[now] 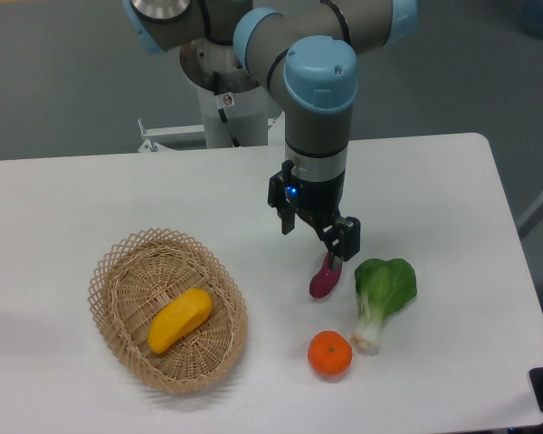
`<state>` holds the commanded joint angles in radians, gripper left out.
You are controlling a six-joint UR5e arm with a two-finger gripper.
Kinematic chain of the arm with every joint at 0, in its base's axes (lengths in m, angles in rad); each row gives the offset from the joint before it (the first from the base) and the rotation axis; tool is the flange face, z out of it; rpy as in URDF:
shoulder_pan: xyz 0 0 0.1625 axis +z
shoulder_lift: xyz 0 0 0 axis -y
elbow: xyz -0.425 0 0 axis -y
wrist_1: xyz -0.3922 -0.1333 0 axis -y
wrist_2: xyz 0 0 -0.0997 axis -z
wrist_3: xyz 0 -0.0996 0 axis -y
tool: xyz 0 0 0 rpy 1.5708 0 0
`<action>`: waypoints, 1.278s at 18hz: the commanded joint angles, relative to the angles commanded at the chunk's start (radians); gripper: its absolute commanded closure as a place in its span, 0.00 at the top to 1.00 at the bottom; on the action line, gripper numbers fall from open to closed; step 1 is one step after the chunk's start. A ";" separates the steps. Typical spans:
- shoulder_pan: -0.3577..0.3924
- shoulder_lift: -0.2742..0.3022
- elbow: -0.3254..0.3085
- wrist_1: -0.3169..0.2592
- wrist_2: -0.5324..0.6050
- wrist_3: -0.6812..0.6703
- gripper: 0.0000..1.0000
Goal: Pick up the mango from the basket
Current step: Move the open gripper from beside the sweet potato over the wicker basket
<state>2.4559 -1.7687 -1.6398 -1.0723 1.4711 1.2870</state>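
I saw a white surface point(90, 199) with rounded corners, under even light; behind it lay a grey floor and the arm's white pedestal point(231, 113). A blue object at the top right corner and a dark object at the lower right edge were cut off by the frame, and I could not identify either.

The pincer point(330, 258) hung right of centre, its tips high above a small purple eggplant point(324, 280). The fingers were not closed on the eggplant.

The mango point(180, 320) lay tilted inside the oval wicker basket point(118, 262) at lower left, well apart from the pincer. A bok choy point(383, 294) lay just right of the eggplant, and a round orange point(330, 353) sat below both. Nothing stood between pincer and basket.
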 joint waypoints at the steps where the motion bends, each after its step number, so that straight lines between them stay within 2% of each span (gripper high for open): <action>1: -0.002 0.000 -0.009 0.003 0.000 0.000 1.00; 8: -0.006 0.000 -0.023 0.003 -0.021 -0.092 1.00; 10: -0.035 -0.009 -0.035 0.009 -0.021 -0.152 1.00; 12: -0.075 -0.035 -0.045 0.075 -0.020 -0.225 1.00; 14: -0.133 -0.064 -0.055 0.167 -0.015 -0.364 1.00; 15: -0.155 -0.074 -0.058 0.195 -0.015 -0.424 1.00; 18: -0.204 -0.104 -0.061 0.207 -0.002 -0.503 1.00; 23: -0.268 -0.133 -0.103 0.218 0.009 -0.517 1.00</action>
<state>2.1875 -1.9020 -1.7425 -0.8545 1.4802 0.7700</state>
